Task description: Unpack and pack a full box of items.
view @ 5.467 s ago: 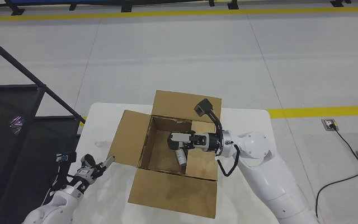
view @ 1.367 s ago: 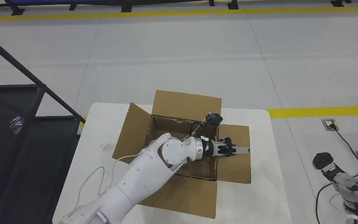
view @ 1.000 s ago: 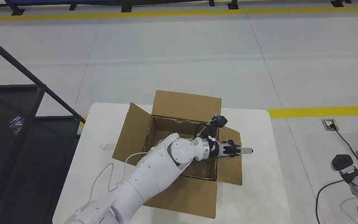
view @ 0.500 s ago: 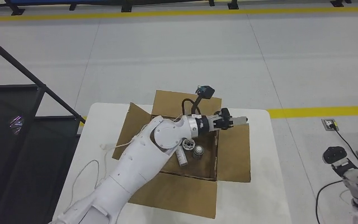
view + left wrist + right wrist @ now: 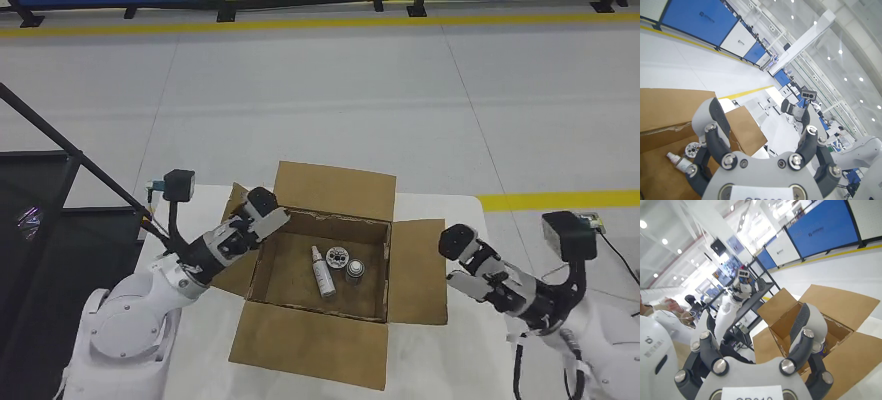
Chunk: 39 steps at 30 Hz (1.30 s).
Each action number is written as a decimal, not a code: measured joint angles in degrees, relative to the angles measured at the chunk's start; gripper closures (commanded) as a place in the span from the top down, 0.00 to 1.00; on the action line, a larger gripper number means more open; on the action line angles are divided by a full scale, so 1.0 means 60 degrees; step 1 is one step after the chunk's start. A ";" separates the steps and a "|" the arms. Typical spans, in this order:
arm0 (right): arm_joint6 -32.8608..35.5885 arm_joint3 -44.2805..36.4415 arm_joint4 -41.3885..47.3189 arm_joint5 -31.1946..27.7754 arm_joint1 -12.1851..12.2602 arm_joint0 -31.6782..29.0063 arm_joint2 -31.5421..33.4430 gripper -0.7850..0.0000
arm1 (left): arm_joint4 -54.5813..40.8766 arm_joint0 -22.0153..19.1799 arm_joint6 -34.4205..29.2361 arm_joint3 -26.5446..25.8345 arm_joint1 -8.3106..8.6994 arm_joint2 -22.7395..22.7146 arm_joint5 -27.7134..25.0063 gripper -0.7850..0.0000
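**Both arms back at the box sides, pincers empty**

Moved since half a second back: the left arm, then stretched across the box with its pincer past the far right corner, is now pulled back to the left side. The right arm, then low at the top view's right edge, is now up beside the box.

Left: the left gripper (image 5: 268, 207) hangs over the box's left side, above the white table (image 5: 190, 210). In the left wrist view the left gripper (image 5: 761, 113) is spread wide, with nothing between the fingers.

Centre: the box (image 5: 310, 345) sits open on the table, all four flaps folded out. Three items are on its floor:
- The spray bottle (image 5: 322, 272) (image 5: 678, 162) lies flat, nozzle toward the far wall.
- The round tin (image 5: 340, 254) (image 5: 692, 148) is just beside the bottle's upper half.
- The dark can (image 5: 354, 270) stands just right of the tin.

Right: the right gripper (image 5: 462, 245) is just beside the outer edge of the right flap (image 5: 418, 275). I cannot tell whether they touch. In the right wrist view the right gripper (image 5: 755, 321) is spread wide and empty, with the open box beyond it.
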 measured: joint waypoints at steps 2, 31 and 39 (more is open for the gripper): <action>0.0605 0.0173 -0.1097 0.0456 -0.0012 0.0753 -0.1116 1.00 | -0.0560 0.0738 -0.0059 -0.0375 0.0070 -0.0809 -0.0206 1.00; 0.2163 0.3437 -0.9592 0.4290 -0.0970 0.5297 -0.7984 1.00 | -0.2636 0.2609 0.0013 0.0299 0.0272 -0.2163 -0.0009 1.00; 0.3281 0.6028 -1.0008 0.5095 -0.1807 0.6898 -0.9589 0.67 | -0.2624 0.2613 0.0035 0.0312 0.0276 -0.2148 -0.0015 1.00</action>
